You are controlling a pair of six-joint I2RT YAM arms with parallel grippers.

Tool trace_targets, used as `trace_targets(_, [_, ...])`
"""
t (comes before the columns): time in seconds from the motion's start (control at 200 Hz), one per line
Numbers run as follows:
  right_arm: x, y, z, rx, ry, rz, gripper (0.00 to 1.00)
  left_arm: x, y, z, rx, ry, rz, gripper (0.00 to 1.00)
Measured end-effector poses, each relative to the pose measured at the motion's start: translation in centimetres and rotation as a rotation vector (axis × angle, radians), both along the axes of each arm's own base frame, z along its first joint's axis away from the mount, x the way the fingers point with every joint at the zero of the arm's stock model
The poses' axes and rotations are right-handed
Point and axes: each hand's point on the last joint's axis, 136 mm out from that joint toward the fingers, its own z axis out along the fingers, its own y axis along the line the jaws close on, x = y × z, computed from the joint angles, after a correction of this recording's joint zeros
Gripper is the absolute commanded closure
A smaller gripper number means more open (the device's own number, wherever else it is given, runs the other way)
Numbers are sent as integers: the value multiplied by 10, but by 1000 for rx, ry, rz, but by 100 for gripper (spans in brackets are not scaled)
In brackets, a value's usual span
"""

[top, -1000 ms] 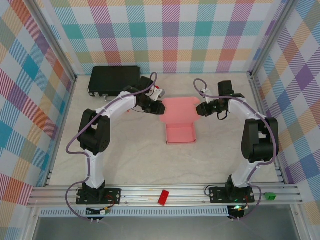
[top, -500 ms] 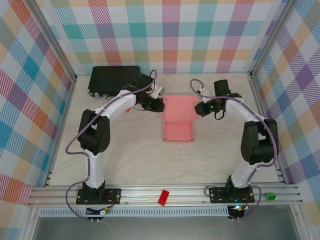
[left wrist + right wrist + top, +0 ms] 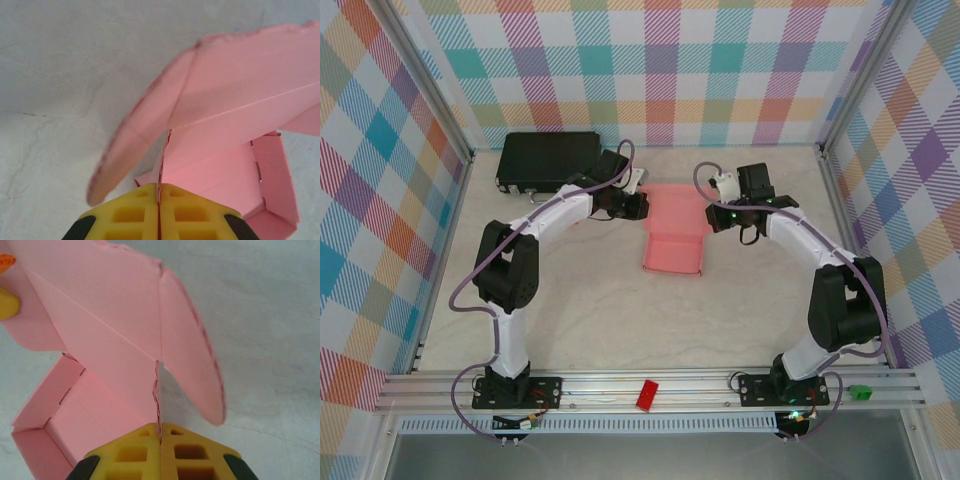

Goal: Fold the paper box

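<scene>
You have the box (image 3: 675, 235) lying on the tabletop (image 3: 600, 320) a little beyond the middle, directly between the two tools and well apart from the case (image 3: 548, 160) in the far left corner. Its near half is a shallow tray (image 3: 674, 258) with low walls standing along the sides, and its far half is a wide flap (image 3: 678, 207). Your left tool (image 3: 638, 206) is at the flap's left end and your right tool (image 3: 717, 218) at its right end, facing each other across the card. In the left wrist view the left tool (image 3: 159, 212) is closed. Its yellow fingers (image 3: 127, 215) are pressed together with the thin edge of the card caught in the seam between them, right where a short slit divides a rounded tab (image 3: 135, 150) from the main panel. The flap slopes up away from the fingers, off the tabletop, and the tray shows at lower right. The right wrist view mirrors this: the right tool (image 3: 160, 452) is closed on the card's edge at the matching slit, with the other tab (image 3: 192, 350) curving off to the right and the tray at lower left. At the upper left edge of that view a yellow fingertip (image 3: 6, 304) of the left tool sits at the flap's far end. A red block (image 3: 647, 394) sits on the rail (image 3: 620, 385) at the near edge, between the arm bases.
</scene>
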Motion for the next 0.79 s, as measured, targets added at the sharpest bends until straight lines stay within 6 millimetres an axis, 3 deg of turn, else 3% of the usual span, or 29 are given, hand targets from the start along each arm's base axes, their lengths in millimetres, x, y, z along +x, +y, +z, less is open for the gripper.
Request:
trace_targets(0.445, [24,-9,-1,-47,-115,-188,93,3,-6,14,-33,-106,67,92])
trace_targets(0.795, [28,-12,-10,-24,-149,-293,93,6,-12,7,-68,-128,127,91])
